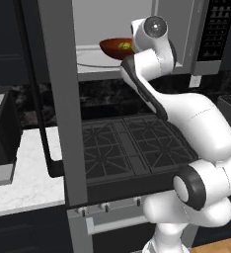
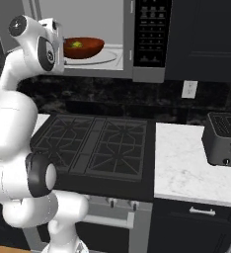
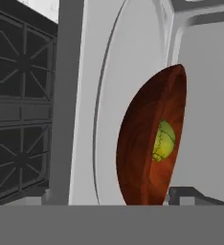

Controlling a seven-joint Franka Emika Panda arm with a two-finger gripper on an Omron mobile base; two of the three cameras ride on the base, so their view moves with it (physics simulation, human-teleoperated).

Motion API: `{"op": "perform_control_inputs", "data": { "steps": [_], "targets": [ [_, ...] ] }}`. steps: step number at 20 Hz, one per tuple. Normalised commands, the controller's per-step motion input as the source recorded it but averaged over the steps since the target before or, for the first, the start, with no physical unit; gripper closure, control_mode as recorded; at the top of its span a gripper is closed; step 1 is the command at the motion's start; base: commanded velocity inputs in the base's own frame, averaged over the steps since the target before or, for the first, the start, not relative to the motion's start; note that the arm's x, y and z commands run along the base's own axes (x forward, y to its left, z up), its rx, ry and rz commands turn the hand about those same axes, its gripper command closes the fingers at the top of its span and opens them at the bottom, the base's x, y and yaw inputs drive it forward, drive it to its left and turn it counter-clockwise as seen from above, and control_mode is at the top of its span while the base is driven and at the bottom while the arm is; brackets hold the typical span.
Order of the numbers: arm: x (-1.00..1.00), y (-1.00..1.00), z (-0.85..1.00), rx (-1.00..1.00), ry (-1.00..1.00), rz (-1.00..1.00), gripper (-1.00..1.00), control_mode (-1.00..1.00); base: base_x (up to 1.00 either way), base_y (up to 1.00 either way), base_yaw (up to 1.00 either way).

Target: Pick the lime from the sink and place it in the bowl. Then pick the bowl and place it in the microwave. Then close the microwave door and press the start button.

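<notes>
The glossy red-brown bowl [image 2: 83, 47] is sitting on the pale round turntable [image 2: 105, 58] inside the microwave [image 1: 186, 34], with the small green-yellow lime [image 3: 164, 141] lying in it. The placing step is looking about complete. The end effector is hovering just beside the bowl's rim; whether its jaws are parted or gripping cannot be told. Next, the arm is needing to clear the cavity and swing the grey-framed, dark-glass microwave door [image 1: 60, 99] closed.

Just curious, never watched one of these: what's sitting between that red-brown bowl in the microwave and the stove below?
In the right base view, the bowl rests on the microwave's round turntable. Below that come the microwave's grey bottom edge, then dark speckled backsplash, then the stove.
</notes>
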Motion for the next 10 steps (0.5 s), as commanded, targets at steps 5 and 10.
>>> {"op": "perform_control_inputs", "data": {
  "steps": [5,10],
  "targets": [
    [-1.0,0.0,-0.1,0.01,-0.02,0.0,-1.0,-1.0,0.0,0.0,0.0],
    [-1.0,0.19,-0.33,0.0,0.0,0.0,-1.0,-1.0,0.0,0.0,0.0]
  ]
}}
